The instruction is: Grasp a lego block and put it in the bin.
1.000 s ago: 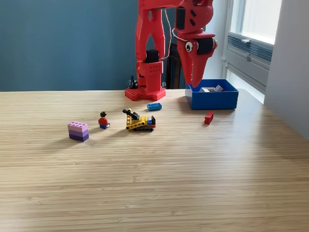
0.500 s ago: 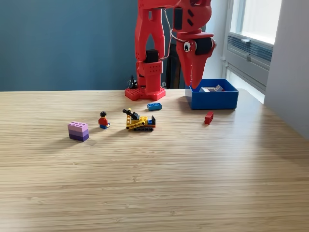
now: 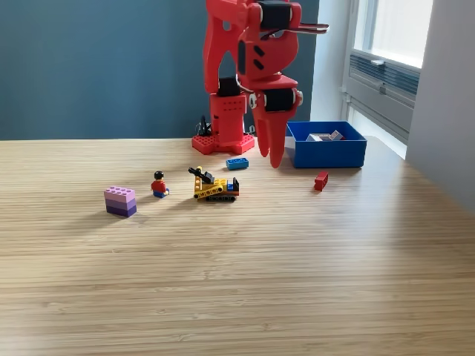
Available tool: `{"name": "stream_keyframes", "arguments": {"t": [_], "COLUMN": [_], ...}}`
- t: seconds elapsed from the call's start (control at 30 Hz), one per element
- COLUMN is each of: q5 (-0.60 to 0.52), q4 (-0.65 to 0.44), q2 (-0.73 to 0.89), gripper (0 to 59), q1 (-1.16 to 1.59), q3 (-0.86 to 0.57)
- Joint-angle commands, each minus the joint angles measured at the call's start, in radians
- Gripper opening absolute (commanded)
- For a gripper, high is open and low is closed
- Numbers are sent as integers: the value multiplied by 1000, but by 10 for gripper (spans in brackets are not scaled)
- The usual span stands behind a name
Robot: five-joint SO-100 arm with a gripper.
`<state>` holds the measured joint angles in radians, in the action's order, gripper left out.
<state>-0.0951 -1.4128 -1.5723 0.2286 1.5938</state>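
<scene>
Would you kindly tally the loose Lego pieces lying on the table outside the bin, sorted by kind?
Single bricks: 2, the blue brick and the red brick
Stacked purple block: 1
Minifigure: 1
Yellow vehicle: 1
Total: 5
The bin also holds pieces, too small to count.

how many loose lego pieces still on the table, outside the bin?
5: purple stacked brick far left in the exterior view, small red-shirted minifigure, yellow tracked vehicle, small blue flat brick, small red brick before the blue plastic bin. The arm may hide others.
</scene>
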Motion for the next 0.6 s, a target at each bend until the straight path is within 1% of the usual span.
{"name": "stream_keyframes", "arguments": {"t": [0.03, 0.17, 0.23, 0.43, 0.6], "q5": [52, 101, 117, 132, 135], "q4": [18, 18, 20, 74, 103], "q2": [-87, -87, -89, -89, -87], "gripper": [240, 257, 261, 275, 285], "q1": [-117, -202, -227, -262, -261], "q3": [-5, 12, 43, 156, 216]}}
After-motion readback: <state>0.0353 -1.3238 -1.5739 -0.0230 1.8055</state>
